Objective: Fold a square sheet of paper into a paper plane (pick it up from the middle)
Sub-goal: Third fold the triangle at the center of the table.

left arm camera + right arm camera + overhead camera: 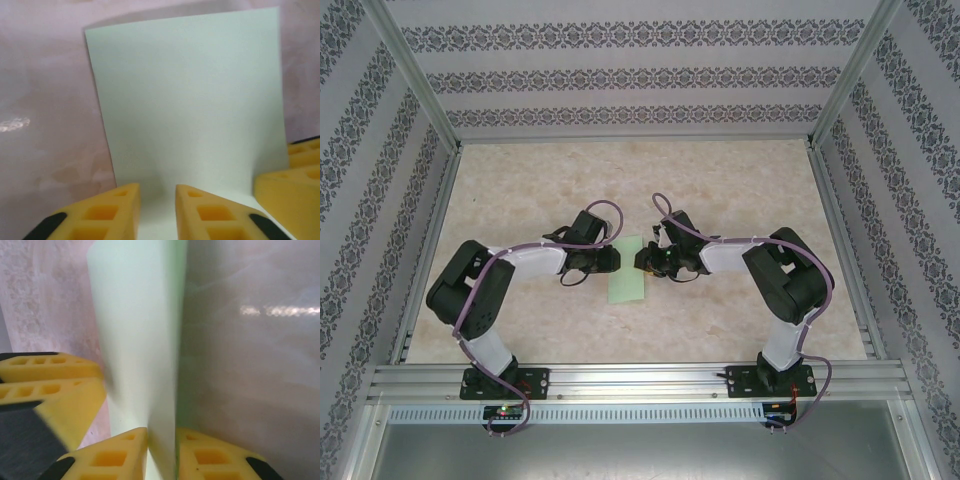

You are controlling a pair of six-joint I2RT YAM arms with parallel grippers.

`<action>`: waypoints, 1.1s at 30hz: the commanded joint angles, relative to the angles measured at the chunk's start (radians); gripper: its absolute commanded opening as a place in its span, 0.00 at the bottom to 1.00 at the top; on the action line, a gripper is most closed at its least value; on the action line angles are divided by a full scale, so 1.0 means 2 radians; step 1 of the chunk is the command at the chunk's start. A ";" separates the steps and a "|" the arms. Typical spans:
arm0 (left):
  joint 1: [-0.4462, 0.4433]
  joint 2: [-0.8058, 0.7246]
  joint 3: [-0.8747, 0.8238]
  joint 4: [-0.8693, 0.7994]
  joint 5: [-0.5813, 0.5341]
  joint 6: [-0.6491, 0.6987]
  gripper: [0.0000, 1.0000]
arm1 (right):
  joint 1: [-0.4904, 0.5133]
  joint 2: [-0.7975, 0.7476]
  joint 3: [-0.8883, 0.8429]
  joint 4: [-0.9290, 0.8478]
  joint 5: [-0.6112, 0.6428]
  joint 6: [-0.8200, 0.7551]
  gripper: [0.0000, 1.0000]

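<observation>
1. One pale green sheet of paper (628, 282) lies at the centre of the surface (740, 190).
2. Left gripper (157, 189), at the sheet's 9 o'clock: jaws narrowly apart over it.
3. Right gripper (161, 432), at 3 o'clock: pinching its raised edge.

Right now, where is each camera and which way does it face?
Top external: above, behind the bases, looking down at the table; both arms, left hand, right hand.
Left wrist: on the left wrist, looking past its yellow fingers over the paper.
Right wrist: on the right wrist, paper between its fingers.
Shared: the paper.
</observation>
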 commanded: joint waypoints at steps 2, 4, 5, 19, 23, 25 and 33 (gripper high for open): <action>-0.011 -0.055 0.007 -0.039 -0.009 0.033 0.32 | -0.004 -0.003 -0.012 0.019 0.002 0.002 0.15; -0.025 -0.075 0.004 -0.054 -0.022 0.046 0.37 | -0.004 -0.002 -0.012 0.023 0.002 0.006 0.15; -0.035 -0.085 0.003 -0.065 -0.028 0.058 0.38 | -0.004 -0.001 -0.010 0.023 0.000 0.007 0.15; -0.269 -0.112 -0.033 -0.088 -0.244 0.128 0.54 | -0.005 0.007 -0.004 0.015 -0.001 0.012 0.15; -0.296 -0.074 -0.019 -0.087 -0.294 0.135 0.56 | -0.005 0.008 -0.005 0.013 -0.001 0.012 0.16; -0.301 -0.058 -0.014 -0.087 -0.312 0.140 0.58 | -0.005 0.008 -0.005 0.013 -0.001 0.015 0.16; -0.319 -0.009 0.012 -0.078 -0.350 0.143 0.57 | -0.005 0.003 -0.006 0.010 0.001 0.016 0.16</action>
